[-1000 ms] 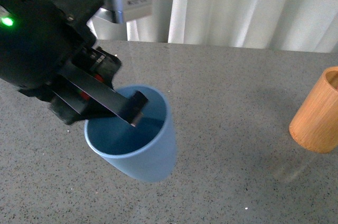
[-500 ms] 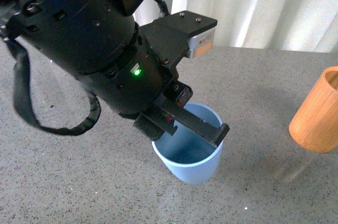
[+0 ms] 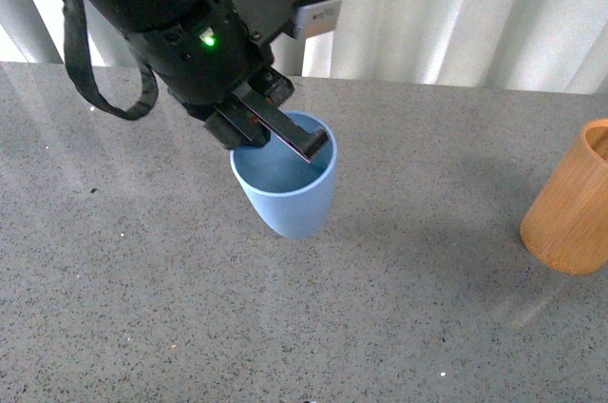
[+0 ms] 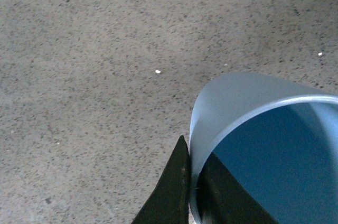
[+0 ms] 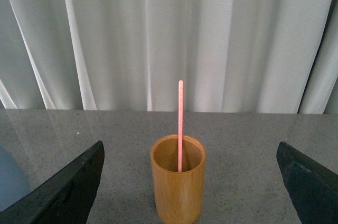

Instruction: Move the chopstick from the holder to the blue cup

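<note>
Chopstick (image 5: pixel 180 123) stands upright in the holder (image 5: pixel 178 192), its lower end down inside the wooden cylinder and its upper part rising well above the rim; I see this only from the right wrist view. The right gripper (image 5: pixel 190 147) faces the holder with its jaws spread wide, one dark finger at each side of that view, neither touching the holder nor the stick. On the other side, my left gripper (image 3: pixel 285 137) pinches the wall of the blue cup (image 3: pixel 285 189) at its rim; the left wrist view shows one finger inside the cup and one outside, pressed against the plastic. The cup leans, its mouth turned toward the front camera; I cannot tell whether its base rests on the grey speckled table (image 3: pixel 427 327). In the front view the cup is left of centre and the holder is at the right edge, well apart. A green light (image 3: pixel 205 39) glows on the left arm; a white curtain (image 5: pixel 237 34) hangs behind the table.
</note>
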### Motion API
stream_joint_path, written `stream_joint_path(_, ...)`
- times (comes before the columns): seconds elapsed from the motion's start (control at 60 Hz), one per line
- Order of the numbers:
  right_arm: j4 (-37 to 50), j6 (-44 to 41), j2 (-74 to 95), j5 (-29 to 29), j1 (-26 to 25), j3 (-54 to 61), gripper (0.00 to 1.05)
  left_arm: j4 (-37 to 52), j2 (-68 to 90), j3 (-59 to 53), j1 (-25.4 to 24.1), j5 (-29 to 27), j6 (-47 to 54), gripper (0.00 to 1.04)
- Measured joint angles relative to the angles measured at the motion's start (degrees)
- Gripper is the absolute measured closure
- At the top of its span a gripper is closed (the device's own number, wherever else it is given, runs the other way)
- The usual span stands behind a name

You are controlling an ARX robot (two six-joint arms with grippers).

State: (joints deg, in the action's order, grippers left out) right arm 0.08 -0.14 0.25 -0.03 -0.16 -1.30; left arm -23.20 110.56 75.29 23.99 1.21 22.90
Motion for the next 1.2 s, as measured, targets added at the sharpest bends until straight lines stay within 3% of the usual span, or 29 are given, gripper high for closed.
stream_joint_path(0.55, 0.00, 0.00, 0.00, 0.00, 0.00, 0.00, 0.10, -0.81, -0.22, -4.85, -4.26, -0.57, 5.55, 1.01)
stream_joint_path(1.2, 0.00, 0.00, 0.00, 0.00, 0.00, 0.00, 0.10, -4.35, -0.07, -3.43, -0.74, -0.55, 0.07, 1.01)
